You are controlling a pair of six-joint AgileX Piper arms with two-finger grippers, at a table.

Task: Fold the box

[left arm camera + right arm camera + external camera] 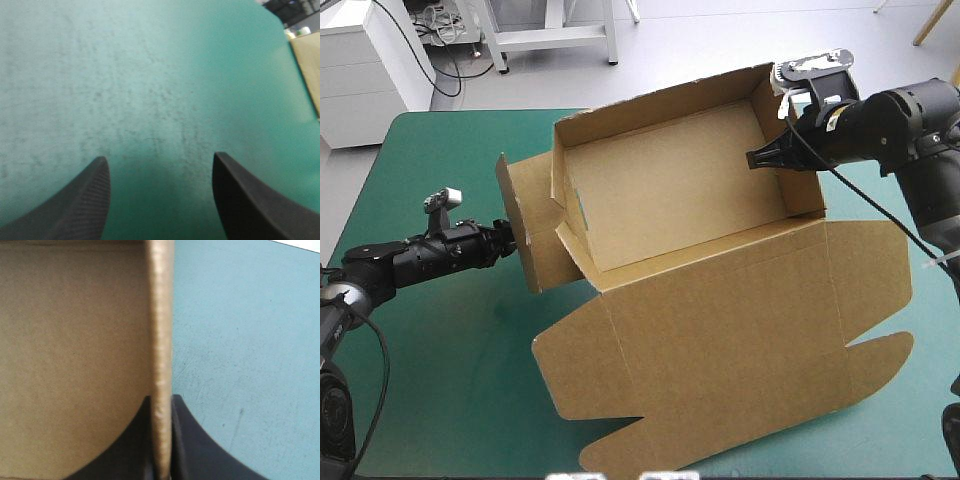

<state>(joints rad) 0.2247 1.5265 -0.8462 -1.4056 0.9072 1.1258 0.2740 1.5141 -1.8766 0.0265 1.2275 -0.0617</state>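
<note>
Right claw (758, 158) is pinched almost closed on the right side wall (788, 150) of the brown box (680, 185), one black finger inside the tray and one outside. Its wrist view shows the wall's edge running straight up between the fingers. Left claw (510, 238) stands wide and holds nothing, its tips at the loose left end flap (528, 235), which leans outward. Whether they touch it cannot be made out. Its own wrist view shows only bare teal-green cover (150, 75) between the fingers.

The box sits mid-bench (440, 350), toward the far edge, as an open tray. Back and right walls are upright, and the lid (740, 330) lies flat toward the near edge.

The step in hand looks like raising and tucking the left end. Done well, the right claw steadies the tray while the left pushes the flap squarely along its crease, not at a corner, so the board neither buckles nor slides.

A small inner tab (575, 250) at the tray's near left corner juts into the flap's path and may catch it. No other object shows near the box
</note>
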